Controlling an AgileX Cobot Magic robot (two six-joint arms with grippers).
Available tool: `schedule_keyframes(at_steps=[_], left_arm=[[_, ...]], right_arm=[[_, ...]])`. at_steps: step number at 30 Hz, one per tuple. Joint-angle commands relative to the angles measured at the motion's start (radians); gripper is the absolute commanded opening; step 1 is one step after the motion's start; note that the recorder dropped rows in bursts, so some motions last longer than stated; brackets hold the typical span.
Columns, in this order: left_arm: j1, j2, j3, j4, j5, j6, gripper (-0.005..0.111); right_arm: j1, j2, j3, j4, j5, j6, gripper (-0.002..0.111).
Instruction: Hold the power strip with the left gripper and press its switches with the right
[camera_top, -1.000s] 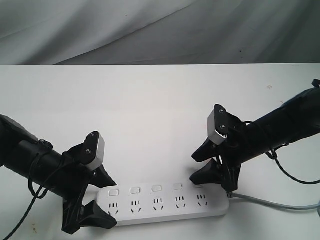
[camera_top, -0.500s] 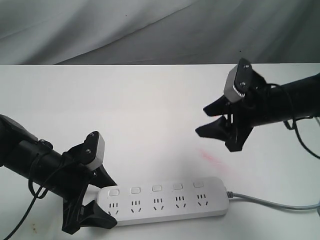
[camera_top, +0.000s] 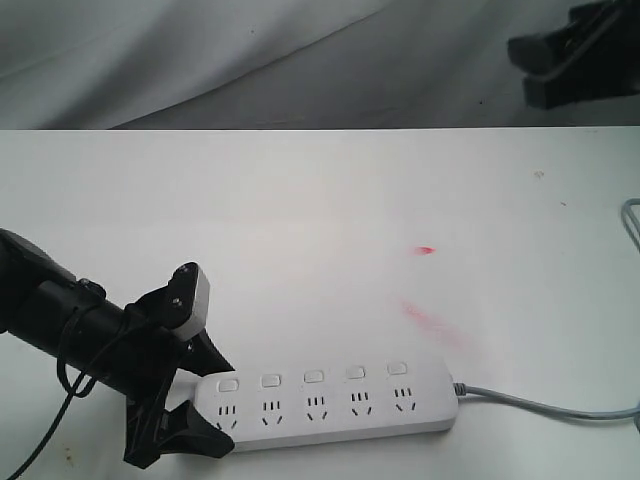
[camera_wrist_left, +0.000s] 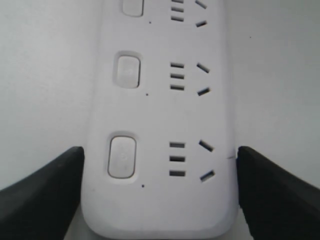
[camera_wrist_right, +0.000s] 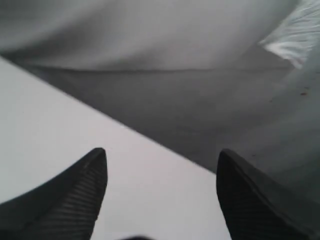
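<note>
The white power strip (camera_top: 330, 405) lies flat near the table's front edge, its grey cord (camera_top: 540, 408) trailing right. Its five switches (camera_top: 314, 377) sit in a row above the sockets. My left gripper (camera_top: 222, 408) is shut on the strip's left end, one black finger against each long side. The left wrist view shows that end of the power strip (camera_wrist_left: 160, 200) touching both fingers (camera_wrist_left: 45, 195), with the nearest switch (camera_wrist_left: 122, 156) uncovered. My right gripper (camera_top: 535, 68) hangs high at the top right, far from the strip. In its own view the right gripper (camera_wrist_right: 162, 152) is open and empty.
Two faint red smears (camera_top: 435, 325) mark the white table (camera_top: 300, 220) right of centre. A second grey cable (camera_top: 630, 215) loops in at the right edge. A grey cloth backdrop (camera_top: 250, 60) hangs behind the table.
My right gripper has lifted off the strip's right end and swung up and back to the top right corner. The left gripper and the strip have not moved.
</note>
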Motion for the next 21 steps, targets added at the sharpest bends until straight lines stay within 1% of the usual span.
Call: schedule_keyframes(at_steps=[1,4,5,6,7,8,10,11,12,14,21], left_arm=[[-0.003,0.003,-0.002,0.003,-0.003,0.001,0.031],[-0.003,0.003,-0.002,0.003,-0.003,0.001,0.031],[-0.003,0.003,-0.002,0.003,-0.003,0.001,0.031],[-0.003,0.003,-0.002,0.003,-0.003,0.001,0.031],[-0.003,0.003,-0.002,0.003,-0.003,0.001,0.031],[-0.003,0.003,-0.002,0.003,-0.003,0.001,0.031],[-0.003,0.003,-0.002,0.003,-0.003,0.001,0.031],[-0.003,0.003,-0.002,0.003,-0.003,0.001,0.031],[-0.003,0.003,-0.002,0.003,-0.003,0.001,0.031],[-0.003,0.003,-0.002,0.003,-0.003,0.001,0.031],[-0.003,0.003,-0.002,0.003,-0.003,0.001,0.031]], right_arm=[[-0.007,-0.162,0.001,0.157,-0.206,0.018,0.059],[-0.007,-0.298,0.001,0.157,-0.312,0.018,0.058],[-0.007,-0.325,0.001,0.157,-0.315,0.018,0.057],[-0.007,-0.369,0.001,0.157,-0.315,0.011,0.052],[-0.007,-0.398,0.001,0.157,-0.315,0.011,0.044],[-0.007,-0.423,0.001,0.157,-0.315,0.011,0.032],[-0.007,-0.459,0.001,0.157,-0.315,0.011,0.013],[-0.007,-0.474,0.001,0.157,-0.315,0.011,0.005],[-0.007,-0.488,0.001,0.170,-0.315,0.011,0.000],[-0.007,-0.511,0.001,0.220,-0.315,0.011,0.000],[-0.007,-0.530,0.001,0.221,-0.315,0.011,0.000]])
